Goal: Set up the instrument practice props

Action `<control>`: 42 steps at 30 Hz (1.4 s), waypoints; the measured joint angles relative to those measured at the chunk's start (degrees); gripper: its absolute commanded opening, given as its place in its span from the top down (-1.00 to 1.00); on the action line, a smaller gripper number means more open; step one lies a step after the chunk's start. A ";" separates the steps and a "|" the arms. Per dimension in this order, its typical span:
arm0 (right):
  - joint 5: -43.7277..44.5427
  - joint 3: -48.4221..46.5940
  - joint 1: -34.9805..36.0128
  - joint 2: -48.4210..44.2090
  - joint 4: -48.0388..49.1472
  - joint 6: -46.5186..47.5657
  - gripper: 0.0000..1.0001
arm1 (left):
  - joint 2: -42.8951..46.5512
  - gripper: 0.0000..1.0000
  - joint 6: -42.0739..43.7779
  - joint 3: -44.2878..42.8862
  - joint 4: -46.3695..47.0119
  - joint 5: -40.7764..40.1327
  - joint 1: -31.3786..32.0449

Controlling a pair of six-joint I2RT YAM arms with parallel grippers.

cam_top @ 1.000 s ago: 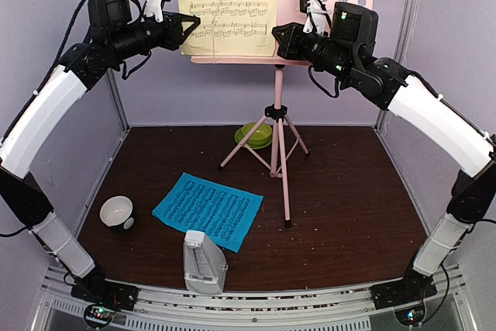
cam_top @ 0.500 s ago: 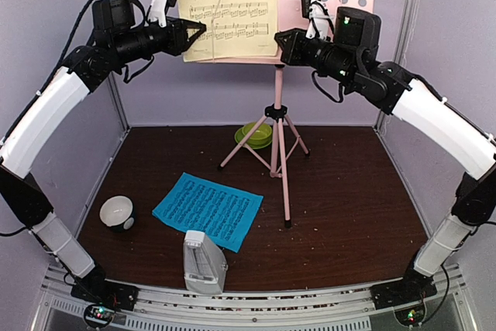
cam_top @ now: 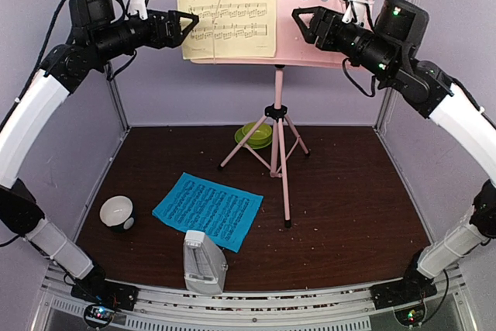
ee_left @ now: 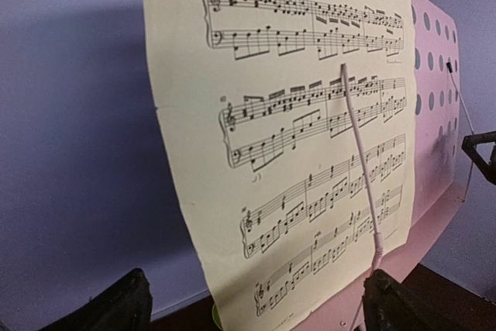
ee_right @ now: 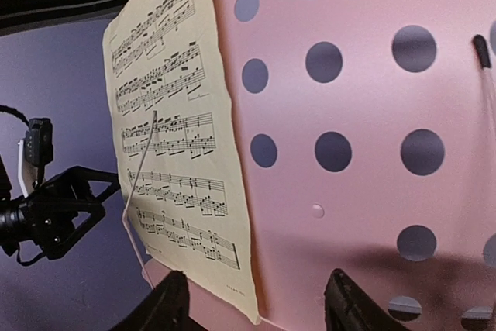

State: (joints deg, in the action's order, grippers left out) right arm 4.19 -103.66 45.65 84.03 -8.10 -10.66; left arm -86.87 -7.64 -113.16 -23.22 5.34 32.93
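The pink music stand (cam_top: 325,5) rises on its tripod at the back middle. A yellow sheet-music page (cam_top: 226,7) leans on the left half of its panel, behind a thin pink wire holder (ee_left: 360,160). My left gripper (cam_top: 186,24) hangs open just left of the page and does not touch it. My right gripper (cam_top: 302,25) is open in front of the holed panel (ee_right: 349,114), with nothing between its fingers. A blue sheet-music page (cam_top: 208,209) lies flat on the table. The white-grey metronome (cam_top: 203,263) stands at the front edge.
A green bowl on a saucer (cam_top: 256,135) sits behind the tripod legs (cam_top: 283,168). A small white-and-black bowl (cam_top: 116,212) rests at the left of the brown table (cam_top: 356,207). Purple walls close in the back and sides.
Both grippers have opened and drawn back from the stand, the left one leftward and the right one rightward. The yellow page stays on the panel.
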 measured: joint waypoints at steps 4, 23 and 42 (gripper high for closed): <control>-0.66 5.20 -0.04 -5.86 0.37 0.17 -0.70 | 3.56 -0.95 -1.05 1.09 -2.27 -2.75 0.00; -12.81 41.48 -2.78 -24.37 -3.50 -4.24 -1.00 | 16.11 -0.96 -25.38 36.06 -20.96 -11.50 -3.41; -21.77 38.97 7.48 -1.31 -8.79 0.24 -0.83 | -7.52 -0.80 -19.82 44.06 -23.65 13.97 -19.91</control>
State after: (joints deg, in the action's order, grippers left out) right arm -17.58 -64.69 53.12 82.72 -16.88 -10.41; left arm -94.39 -27.46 -69.10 -46.87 19.31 13.02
